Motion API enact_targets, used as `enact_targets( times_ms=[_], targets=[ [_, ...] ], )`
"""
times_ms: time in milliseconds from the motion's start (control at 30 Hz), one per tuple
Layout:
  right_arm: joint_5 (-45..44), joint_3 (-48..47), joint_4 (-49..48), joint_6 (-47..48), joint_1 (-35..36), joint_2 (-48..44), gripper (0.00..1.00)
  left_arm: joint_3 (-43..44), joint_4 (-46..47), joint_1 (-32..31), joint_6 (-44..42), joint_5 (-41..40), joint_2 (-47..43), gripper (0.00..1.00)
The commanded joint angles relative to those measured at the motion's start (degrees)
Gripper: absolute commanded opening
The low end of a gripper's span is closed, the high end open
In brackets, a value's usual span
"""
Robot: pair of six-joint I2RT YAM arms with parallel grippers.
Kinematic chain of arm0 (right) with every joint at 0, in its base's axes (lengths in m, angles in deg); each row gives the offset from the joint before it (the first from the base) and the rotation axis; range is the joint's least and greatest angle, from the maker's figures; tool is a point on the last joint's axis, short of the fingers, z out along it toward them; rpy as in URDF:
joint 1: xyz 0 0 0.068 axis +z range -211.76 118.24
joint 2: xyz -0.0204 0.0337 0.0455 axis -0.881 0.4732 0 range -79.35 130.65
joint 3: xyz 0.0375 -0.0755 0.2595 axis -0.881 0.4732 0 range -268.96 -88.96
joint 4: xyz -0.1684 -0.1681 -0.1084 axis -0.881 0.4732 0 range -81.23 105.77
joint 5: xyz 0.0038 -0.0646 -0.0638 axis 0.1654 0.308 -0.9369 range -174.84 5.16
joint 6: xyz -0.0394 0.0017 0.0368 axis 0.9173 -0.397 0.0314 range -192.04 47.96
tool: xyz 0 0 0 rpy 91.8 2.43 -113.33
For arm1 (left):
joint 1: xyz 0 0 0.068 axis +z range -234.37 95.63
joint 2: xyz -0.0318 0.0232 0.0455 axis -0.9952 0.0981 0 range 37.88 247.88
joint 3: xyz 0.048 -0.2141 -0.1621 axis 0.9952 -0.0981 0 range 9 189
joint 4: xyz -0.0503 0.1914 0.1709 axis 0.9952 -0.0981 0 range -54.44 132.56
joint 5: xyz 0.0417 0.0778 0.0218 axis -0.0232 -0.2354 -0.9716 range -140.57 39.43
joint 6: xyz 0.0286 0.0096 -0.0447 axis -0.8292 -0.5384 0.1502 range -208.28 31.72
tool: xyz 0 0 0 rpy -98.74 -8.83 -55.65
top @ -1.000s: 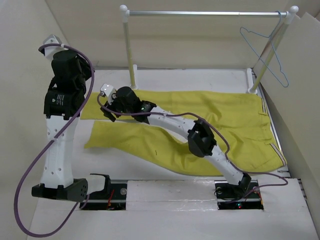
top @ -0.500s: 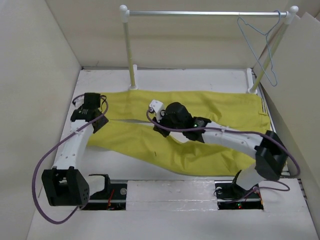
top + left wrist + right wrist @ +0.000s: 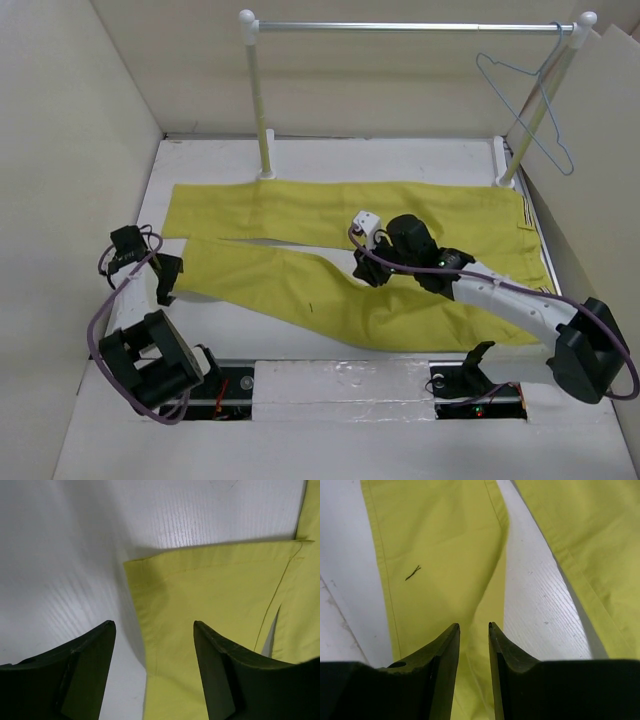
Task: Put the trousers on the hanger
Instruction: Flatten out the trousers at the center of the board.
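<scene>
I am two arms at the near edge of a white table (image 3: 400, 160), and the trousers (image 3: 300, 208) lie flat on it in front of me, both legs stretched toward my left side and the striped waistband at the far right, close to the right post of the rail (image 3: 400, 27). The two legs lie side by side with a thin wedge of bare table between them. The hanger (image 3: 528, 105) is not on the table; it hangs by its hook from the right end of the rail bar, well apart from both of my grippers, and it carries nothing. My left gripper (image 3: 154, 625) is low at the left end of the nearer leg. Its jaws stand wide apart, and in the left wrist view the hem corner of this leg lies on the table just under the gap between them; nothing is held. My right gripper (image 3: 473, 626) reaches over the middle of the trousers, near the place where the legs divide. Its jaws are only slightly apart, with a narrow slit between them, and I see yellow cloth through this slit, but they do not clamp it. A small dark thread (image 3: 412, 572) lies on the cloth to the left of my right fingers.
</scene>
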Motion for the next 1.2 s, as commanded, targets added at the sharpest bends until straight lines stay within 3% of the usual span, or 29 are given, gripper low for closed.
enact_targets(
  times_ms=[0, 133, 200, 300, 333, 367, 433, 567, 633, 833, 1000, 1167],
  targets=[
    [6.7, 0.8, -1.7, 2.0, -1.2, -2.1, 0.35, -2.3, 7.2, 0.3, 3.5, 3.0, 3.2, 0.6],
    [9.1, 1.1, -1.8, 3.2, -2.6, -1.2, 0.35, -5.4, 14.6, 0.3, 4.5, 6.6, 4.4, 0.6],
    [9.8, 1.2, -2.1, 3.1, -3.2, -0.8, 0.35, -7.2, 17.5, 0.3, 5.0, 7.4, 5.2, 0.55],
    [9.7, 0.0, -1.6, 3.3, -3.8, -0.2, 0.35, -8.3, 19.4, 0.3, 6.2, 8.2, 8.2, 0.38],
    [9.5, -0.2, -1.0, 3.4, -3.8, -0.2, 0.35, -8.4, 19.6, 0.3, 6.6, 7.9, 9.2, 0.19],
    [9.5, -0.3, -0.7, 3.4, -4.4, -0.5, 0.35, -8.6, 20.2, 0.3, 6.5, 7.8, 9.6, 0.09],
    [9.0, -0.6, 0.9, 3.3, -5.8, -1.1, 0.36, -7.1, 20.3, 0.3, 5.7, 6.4, 9.5, 0.0],
    [7.2, -1.5, 5.3, 3.1, -7.7, -2.0, 0.43, -1.2, 15.7, -0.3, 2.6, 3.7, 3.9, 0.0],
    [4.8, -2.0, 8.5, 2.5, -9.1, -2.4, 0.51, 3.3, 10.8, -2.7, 1.6, -1.4, -1.0, 0.0],
    [0.1, -4.5, 13.1, 1.9, -8.2, -0.4, 0.58, 11.9, -4.1, -2.7, -1.2, -14.2, -9.9, 0.0],
    [-2.0, -9.3, 15.5, 2.2, -6.5, 1.4, 0.65, 16.1, -8.7, -2.7, -1.6, -19.8, -12.1, 0.0],
    [0.1, -10.3, 16.0, -1.1, -8.3, 2.8, 0.66, 19.9, -10.1, -10.0, -1.7, -20.9, -14.3, 0.0]
  ],
)
